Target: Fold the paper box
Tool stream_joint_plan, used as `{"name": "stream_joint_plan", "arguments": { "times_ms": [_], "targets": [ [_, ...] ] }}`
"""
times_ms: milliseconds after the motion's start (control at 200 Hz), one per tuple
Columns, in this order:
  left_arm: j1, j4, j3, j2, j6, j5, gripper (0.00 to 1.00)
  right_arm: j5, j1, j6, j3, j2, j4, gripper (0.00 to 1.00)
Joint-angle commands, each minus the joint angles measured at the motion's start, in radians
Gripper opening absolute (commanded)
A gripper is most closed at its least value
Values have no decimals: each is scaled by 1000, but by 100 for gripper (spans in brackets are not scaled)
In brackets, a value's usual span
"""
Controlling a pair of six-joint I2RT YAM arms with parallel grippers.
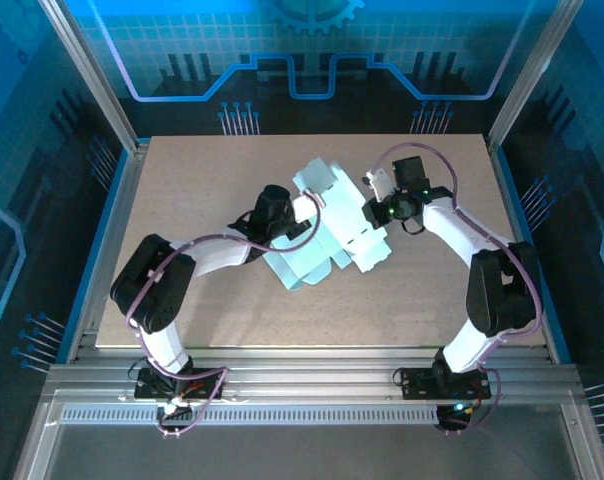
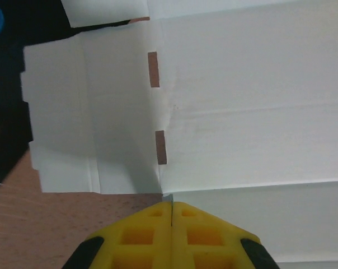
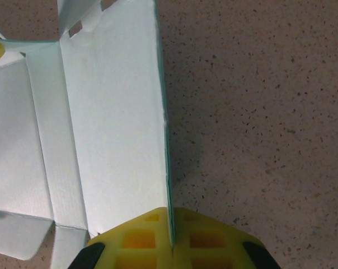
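Looks like a robotics lab cell to me. The whole thing is boxed in by an aluminium extrusion frame (image 1: 94, 75), with slotted rails (image 1: 312, 385) along the near edge where the left arm (image 1: 167, 285) and right arm (image 1: 497, 285) are bolted down. Speckled tan tabletop (image 1: 412, 310), cables looped along both arms, and blue back panels (image 1: 312, 40) printed with circuit lines and a gear — very demo-rig.

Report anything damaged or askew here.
The paper box is held half-folded and askew above the table; in the left wrist view a small wrinkle buckles the card between its two slots. Nothing looks torn.
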Motion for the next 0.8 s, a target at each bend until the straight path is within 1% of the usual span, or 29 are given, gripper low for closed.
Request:
{"name": "stream_joint_plan", "arguments": {
  "times_ms": [0, 150, 275, 355, 490, 535, 585, 650, 690, 735, 770, 795],
  "targets": [
    [-64, 75, -14, 78, 210, -209, 0, 0, 8, 59, 57, 6, 48, 0],
    [-100, 139, 6, 156, 343, -316, 1, 1, 8, 59, 76, 8, 37, 0],
    [-118, 225, 8, 214, 435, -378, 1, -4, 8, 62, 83, 11, 34, 0],
    [-121, 233, 9, 225, 442, -381, 1, -5, 8, 63, 84, 13, 34, 0],
    [-116, 187, 13, 201, 377, -346, 2, 0, 9, 61, 80, 10, 33, 0],
    [-108, 162, 13, 179, 323, -307, 2, 1, 8, 59, 79, 9, 31, 0],
    [-93, 51, 26, 140, 242, -227, 2, 1, 8, 58, 79, 6, 30, 0],
    [-61, -104, 63, 88, 114, -84, 2, 2, 8, 56, 78, 2, 28, 0],
    [-38, -189, 88, 63, 43, 26, 1, 1, 9, 55, 76, 0, 26, 0],
    [-14, -240, 106, 40, -25, 104, 1, 0, 8, 54, 75, -3, 26, 0],
    [3, -263, 111, 28, -53, 172, 1, -1, 7, 55, 75, -3, 25, 0],
    [11, -267, 113, 21, -69, 201, 1, -1, 8, 54, 75, -4, 25, 0]
  ]
}}
